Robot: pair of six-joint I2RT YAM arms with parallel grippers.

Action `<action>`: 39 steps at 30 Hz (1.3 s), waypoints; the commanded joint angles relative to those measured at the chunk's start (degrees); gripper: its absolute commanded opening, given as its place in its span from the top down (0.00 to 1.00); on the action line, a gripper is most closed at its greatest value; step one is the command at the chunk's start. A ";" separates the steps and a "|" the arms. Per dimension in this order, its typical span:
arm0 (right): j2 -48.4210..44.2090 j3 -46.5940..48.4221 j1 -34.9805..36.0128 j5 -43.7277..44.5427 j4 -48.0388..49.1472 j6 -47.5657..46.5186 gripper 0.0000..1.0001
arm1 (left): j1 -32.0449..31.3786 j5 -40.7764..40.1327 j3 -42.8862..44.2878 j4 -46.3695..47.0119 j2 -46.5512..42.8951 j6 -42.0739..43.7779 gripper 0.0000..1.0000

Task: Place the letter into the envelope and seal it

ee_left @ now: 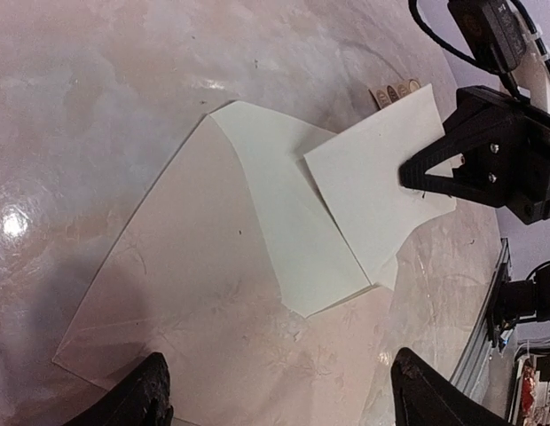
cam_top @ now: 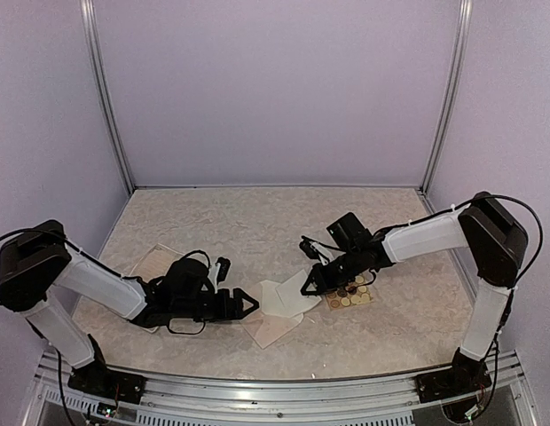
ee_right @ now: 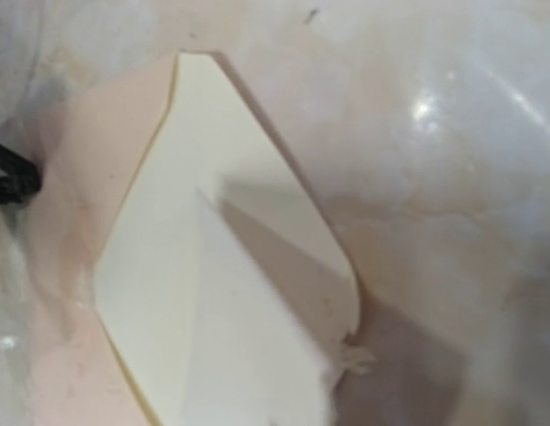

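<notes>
The pale pink envelope [cam_top: 271,297] lies open mid-table, its cream inside showing; it also shows in the left wrist view [ee_left: 284,213] and in the right wrist view [ee_right: 222,151]. A cream rectangular letter [ee_left: 368,182] lies partly over the envelope, with its right edge raised. My right gripper [cam_top: 308,284] is shut on that edge, as the left wrist view [ee_left: 415,177] shows. In the right wrist view the letter [ee_right: 239,355] fills the bottom and hides the fingers. My left gripper [cam_top: 253,305] is open and empty just left of the papers, low over the envelope's pink body [ee_left: 168,266].
A square card of round brown and yellow stickers [cam_top: 350,293] lies right of the envelope, under the right wrist, and its edge peeks out in the left wrist view [ee_left: 395,91]. A tan sheet [cam_top: 153,262] lies under the left arm. Purple walls enclose the table.
</notes>
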 commanded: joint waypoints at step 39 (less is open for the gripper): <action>3.10 0.44 3.78 1.62 0.46 5.15 1.00 | -5.39 -5.09 -3.42 -10.07 -3.11 -12.89 0.13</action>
